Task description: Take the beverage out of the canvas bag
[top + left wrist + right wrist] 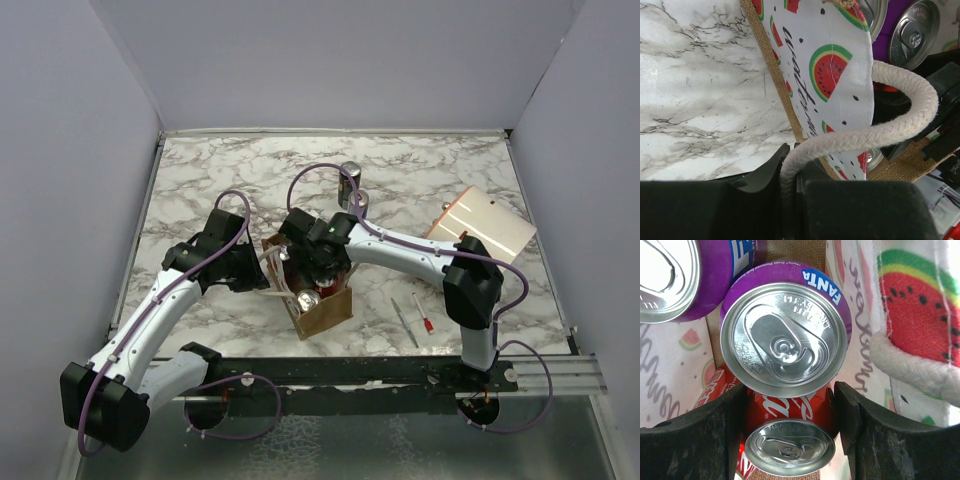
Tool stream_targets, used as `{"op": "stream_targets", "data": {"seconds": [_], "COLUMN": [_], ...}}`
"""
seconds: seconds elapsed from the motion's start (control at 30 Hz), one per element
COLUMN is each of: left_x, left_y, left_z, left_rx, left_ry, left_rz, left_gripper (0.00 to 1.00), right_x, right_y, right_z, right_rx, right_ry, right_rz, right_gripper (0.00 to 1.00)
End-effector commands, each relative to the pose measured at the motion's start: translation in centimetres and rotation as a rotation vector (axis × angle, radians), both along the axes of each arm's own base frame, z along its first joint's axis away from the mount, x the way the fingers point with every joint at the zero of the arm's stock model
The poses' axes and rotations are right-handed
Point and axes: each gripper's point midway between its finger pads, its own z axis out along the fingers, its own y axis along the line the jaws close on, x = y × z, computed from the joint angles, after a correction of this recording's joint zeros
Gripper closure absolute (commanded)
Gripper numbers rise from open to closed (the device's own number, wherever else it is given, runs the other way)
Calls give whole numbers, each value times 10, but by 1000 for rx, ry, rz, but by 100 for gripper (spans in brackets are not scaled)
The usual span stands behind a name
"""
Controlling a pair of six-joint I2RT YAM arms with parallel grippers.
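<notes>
The canvas bag [330, 310] is tan-brown with a watermelon-print lining [830, 75] and stands at the table's middle. My left gripper [264, 270] is shut on its white rope handle [900, 115], which runs down between the jaws [790, 152]. My right gripper [318, 272] reaches down into the bag. Its fingers [850, 415] sit against both sides of a red cola can [790, 407]. A purple Fanta can [785, 337] stands just behind it, and another purple can [670, 280] is at the upper left. Can tops [914, 32] also show in the left wrist view.
Two cans [350, 180] [358, 203] stand on the marble table behind the bag. A big cream cylinder with red lines [482, 225] lies at the right. Two pens [405, 320] [423, 313] lie right of the bag. Grey walls enclose the table.
</notes>
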Motion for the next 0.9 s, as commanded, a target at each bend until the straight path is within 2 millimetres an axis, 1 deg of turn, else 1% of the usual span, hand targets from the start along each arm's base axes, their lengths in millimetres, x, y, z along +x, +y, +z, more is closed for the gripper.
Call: {"op": "stream_targets", "data": {"seconds": [0.0,0.2,0.4,0.67,0.87], "left_x": [1,1,3,6,9], "left_y": [-6,-7,-7,-8,-9], "left_z": [5,3,4,3,0], "left_rx": [-38,-43,-42,-42,-41], "left_ry": [-12,-10,-17,-16,-13], "left_rz": [-6,-1,5,6,0], "left_gripper": [100,100,100,100,100], "right_x": [-4,-4,-3,-6,-5], "right_y": [9,9,8,6,11], "right_z": [29,45,62,81,107], "right_rx": [60,84,112,147,214], "right_ry": [-4,-19,-43,-61,-93], "right_rz": [40,40,44,53,68], "right_gripper": [54,61,65,76,79]}}
